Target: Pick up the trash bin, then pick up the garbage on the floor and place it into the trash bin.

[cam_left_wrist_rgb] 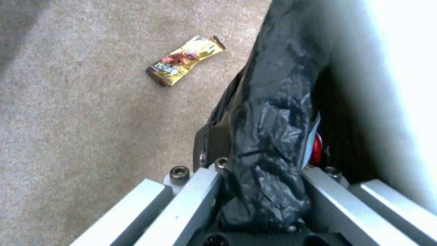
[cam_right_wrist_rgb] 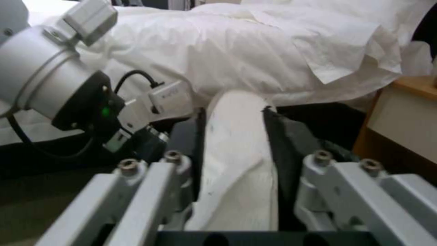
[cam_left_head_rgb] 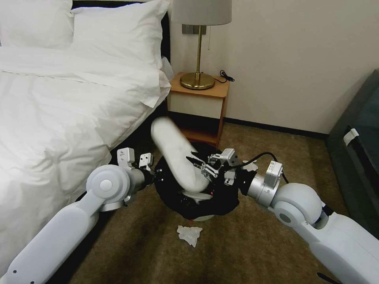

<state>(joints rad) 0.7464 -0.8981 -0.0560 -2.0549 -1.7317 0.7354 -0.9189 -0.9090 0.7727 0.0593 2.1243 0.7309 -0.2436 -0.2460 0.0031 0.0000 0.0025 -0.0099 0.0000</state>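
The round black-bagged trash bin (cam_left_head_rgb: 197,197) is clamped at its left rim by the left gripper (cam_left_wrist_rgb: 262,191). A flat white slipper (cam_left_head_rgb: 177,156) is pinched by the right gripper (cam_right_wrist_rgb: 237,191) over the bin mouth (tilted, heel overhanging the far rim). Risk: released here, it could tip out.

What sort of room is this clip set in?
Most likely a hotel bedroom: a bed with white linen, a nightstand carrying a brass lamp, and a carpet.

Counted in a hotel rm: one trash bin (cam_left_head_rgb: 221,201), black-bagged; one white slipper (cam_left_head_rgb: 175,156); two crumpled tissues (cam_left_head_rgb: 189,234) on carpet; one gold snack packet (cam_left_wrist_rgb: 184,61). Also seen: two pillows (cam_left_head_rgb: 118,29), one brass lamp (cam_left_head_rgb: 198,43), one nightstand (cam_left_head_rgb: 197,104), two grippers, left (cam_left_head_rgb: 156,173) & right (cam_left_head_rgb: 201,167).
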